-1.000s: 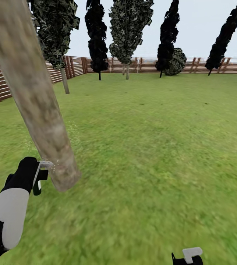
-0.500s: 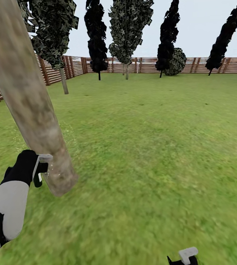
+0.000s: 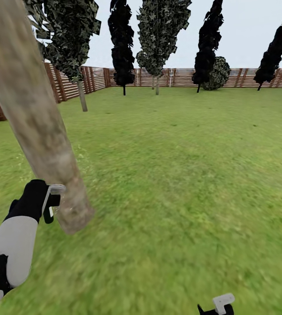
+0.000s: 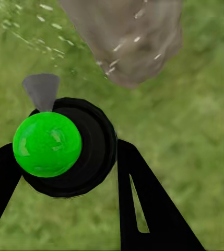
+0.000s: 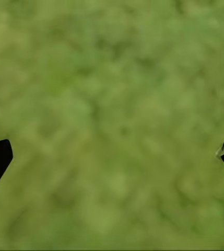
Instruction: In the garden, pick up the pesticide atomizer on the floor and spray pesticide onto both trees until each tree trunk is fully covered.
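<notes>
Holding atomizer (image 4: 65, 146) by trunk (image 3: 40, 131).

left hand (image 3: 51, 202): clamped, raised forward | right hand (image 3: 217, 306): spread wide, low

Mottled beige-grey tree trunk (image 3: 40, 131), green floor (image 3: 180, 175)

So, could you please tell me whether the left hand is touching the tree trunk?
Cannot tell. In the head view the left hand overlaps the edge of the tree trunk, with no gap visible. In the left wrist view grass shows between the atomizer and the trunk base.
</notes>
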Controlling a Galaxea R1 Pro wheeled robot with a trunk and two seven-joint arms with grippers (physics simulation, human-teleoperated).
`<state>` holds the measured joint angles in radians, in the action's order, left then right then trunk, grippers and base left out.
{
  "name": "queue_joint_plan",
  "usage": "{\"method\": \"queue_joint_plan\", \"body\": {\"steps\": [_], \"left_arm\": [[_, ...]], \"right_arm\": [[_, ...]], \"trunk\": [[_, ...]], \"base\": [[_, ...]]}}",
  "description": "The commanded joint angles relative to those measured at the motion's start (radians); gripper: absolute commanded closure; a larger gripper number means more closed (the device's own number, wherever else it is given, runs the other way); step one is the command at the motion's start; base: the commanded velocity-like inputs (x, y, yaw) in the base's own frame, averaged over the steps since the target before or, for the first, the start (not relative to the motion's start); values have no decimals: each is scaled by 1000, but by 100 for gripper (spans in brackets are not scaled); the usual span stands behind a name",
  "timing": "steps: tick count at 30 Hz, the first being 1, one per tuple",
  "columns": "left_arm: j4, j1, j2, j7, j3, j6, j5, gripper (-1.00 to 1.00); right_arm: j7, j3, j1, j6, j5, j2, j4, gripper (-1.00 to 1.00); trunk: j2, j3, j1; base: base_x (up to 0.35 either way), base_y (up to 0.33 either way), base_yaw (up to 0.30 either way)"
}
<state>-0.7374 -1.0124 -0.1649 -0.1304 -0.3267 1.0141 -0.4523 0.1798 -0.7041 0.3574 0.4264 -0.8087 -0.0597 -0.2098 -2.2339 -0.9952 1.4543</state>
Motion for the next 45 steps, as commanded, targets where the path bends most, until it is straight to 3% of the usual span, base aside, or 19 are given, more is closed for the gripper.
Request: {"method": "queue_joint_plan", "body": {"steps": [1,13,18,23,31,36,39,42,45], "left_arm": [[0,0,0,0,0,0,-1,100],[0,0,0,0,3,1,-6,100],[-2,0,-15,0,3,2,-6,100],[-2,0,0,0,2,0,-2,100],[-2,-6,-5,0,1,3,-5,100],[-2,-25,-7,0,1,3,-5,100],[0,-84,-11,0,1,8,-5,100],[0,-84,-3,0,2,10,-34,100],[0,-81,2,0,1,10,-38,100]], "right_arm": [[0,0,0,0,0,0,0,-100],[1,0,0,0,-1,1,1,-100],[1,2,0,0,-1,1,1,-100],[1,1,0,0,-1,1,1,-100],[1,4,0,0,-4,1,1,-100],[1,5,0,0,-4,1,1,-100],[1,5,0,0,-4,1,1,-100],[1,5,0,0,-4,1,1,-100],[1,5,0,0,-4,1,1,-100]], "trunk": [[0,0,0],[0,0,0],[0,0,0],[0,0,0],[0,0,0],[0,0,0],[0,0,0],[0,0,0],[0,0,0]], "base": [[236,-180,1],[221,-128,95],[5,-2,276],[60,-112,101],[15,-242,1],[-116,-26,64],[-4,-1,258],[0,0,123],[96,-141,9]]}}
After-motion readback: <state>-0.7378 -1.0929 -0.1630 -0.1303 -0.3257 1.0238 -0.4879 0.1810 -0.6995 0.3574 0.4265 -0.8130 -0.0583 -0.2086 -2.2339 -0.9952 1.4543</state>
